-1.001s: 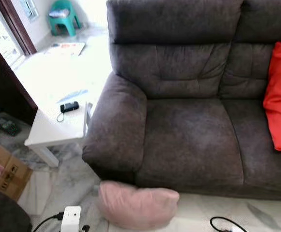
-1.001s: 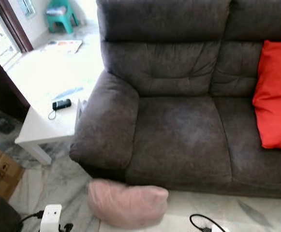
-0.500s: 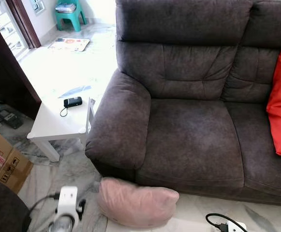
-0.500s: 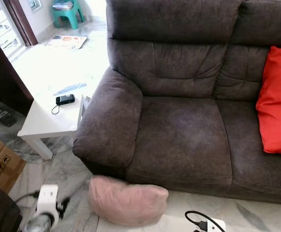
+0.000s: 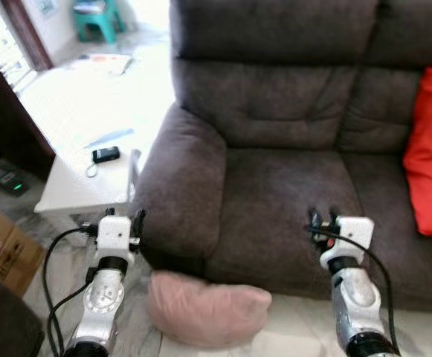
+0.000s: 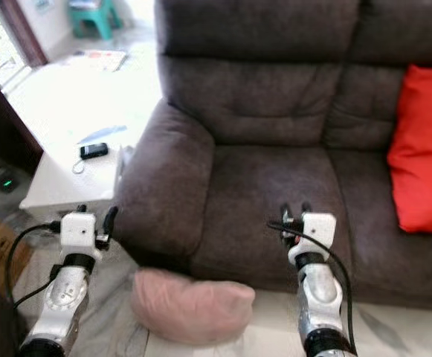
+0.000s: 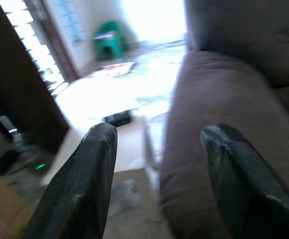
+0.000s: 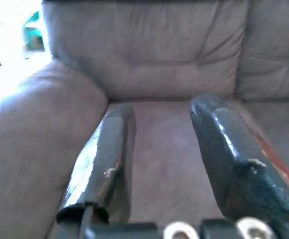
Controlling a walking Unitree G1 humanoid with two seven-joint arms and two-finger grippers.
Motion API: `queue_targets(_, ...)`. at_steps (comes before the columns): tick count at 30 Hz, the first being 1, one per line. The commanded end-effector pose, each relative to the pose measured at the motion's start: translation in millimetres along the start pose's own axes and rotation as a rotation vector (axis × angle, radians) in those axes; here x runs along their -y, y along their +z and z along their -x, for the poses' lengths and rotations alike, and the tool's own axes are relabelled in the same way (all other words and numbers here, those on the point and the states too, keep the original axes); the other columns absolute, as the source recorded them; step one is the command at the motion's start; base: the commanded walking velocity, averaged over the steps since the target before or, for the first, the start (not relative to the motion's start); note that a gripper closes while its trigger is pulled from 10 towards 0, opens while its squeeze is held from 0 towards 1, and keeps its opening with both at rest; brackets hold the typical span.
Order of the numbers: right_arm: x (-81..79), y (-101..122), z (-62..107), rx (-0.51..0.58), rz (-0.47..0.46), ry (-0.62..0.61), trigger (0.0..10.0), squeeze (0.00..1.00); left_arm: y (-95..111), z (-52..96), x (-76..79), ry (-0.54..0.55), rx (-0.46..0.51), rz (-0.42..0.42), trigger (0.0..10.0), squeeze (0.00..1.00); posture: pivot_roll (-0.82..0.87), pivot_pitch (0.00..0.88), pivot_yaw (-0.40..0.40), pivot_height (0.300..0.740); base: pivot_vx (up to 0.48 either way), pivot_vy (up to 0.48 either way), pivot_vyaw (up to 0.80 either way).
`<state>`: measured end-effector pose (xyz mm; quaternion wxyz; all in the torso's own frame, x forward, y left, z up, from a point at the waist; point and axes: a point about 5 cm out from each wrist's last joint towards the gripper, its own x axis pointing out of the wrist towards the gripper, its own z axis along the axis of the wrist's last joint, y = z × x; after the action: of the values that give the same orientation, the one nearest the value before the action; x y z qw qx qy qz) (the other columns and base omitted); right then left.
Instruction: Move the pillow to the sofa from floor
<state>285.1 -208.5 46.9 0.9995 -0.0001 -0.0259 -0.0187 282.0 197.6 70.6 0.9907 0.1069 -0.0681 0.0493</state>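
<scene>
One pink pillow [image 5: 207,315] lies on the floor [image 5: 119,277], pressed up against the front base of the sofa [image 5: 290,201], below its left armrest [image 5: 182,190]. Nothing holds it.

Count: one dark brown sofa, two seat sections visible. One red cushion [image 5: 431,152] stands against the backrest on the right-hand seat. One white side table beside the armrest, carrying one small black device [image 5: 105,154] with a cord. One cardboard box [image 5: 4,249] on the floor at the far left. One green stool [image 5: 95,16] far back near the bright doorway.

Two arms raised, both silver. Left gripper [image 5: 119,216] is up in front of the armrest, above and to the left of the pillow, clear of it. Right gripper [image 5: 323,219] is up over the front of the left seat cushion, above and to the right of the pillow, also clear of it.

Left wrist view: two black fingers [image 7: 82,184] spread wide, jaws apart, nothing between them; past them the armrest, the side table with the black device [image 7: 117,118], and the green stool [image 7: 108,40], blurred.

Right wrist view: fingers [image 8: 107,159] likewise parted, jaws apart and empty, looking along the seat cushion to the backrest [image 8: 154,50].

The head views give the pillow and the red cushion; the wrist views look out over the sofa and room instead. All frames are somewhat soft.
</scene>
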Motion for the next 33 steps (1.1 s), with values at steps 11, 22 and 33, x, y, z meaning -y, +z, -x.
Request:
queue_targets(11,-5.8,15.4,44.3,0.055,0.041,0.067,10.0,0.00,36.9,18.6,-22.7,0.076,0.093,-0.016,10.0,0.00,-0.05,0.000,0.012,0.740,0.000,0.000,0.00)
queue_targets(22,-14.1,33.9,23.3,0.086,-0.001,0.057,10.0,0.00,32.0,10.5,-9.2,0.060,0.037,0.052,10.0,0.00,-0.04,0.000,-0.002,0.740,0.000,0.000,0.00)
queue_targets(33,-17.1,46.3,8.7,0.107,-0.007,0.049,10.0,0.00,39.7,0.5,-6.8,0.036,0.052,0.053,10.0,0.00,-0.04,0.007,-0.001,0.740,0.000,0.000,0.00)
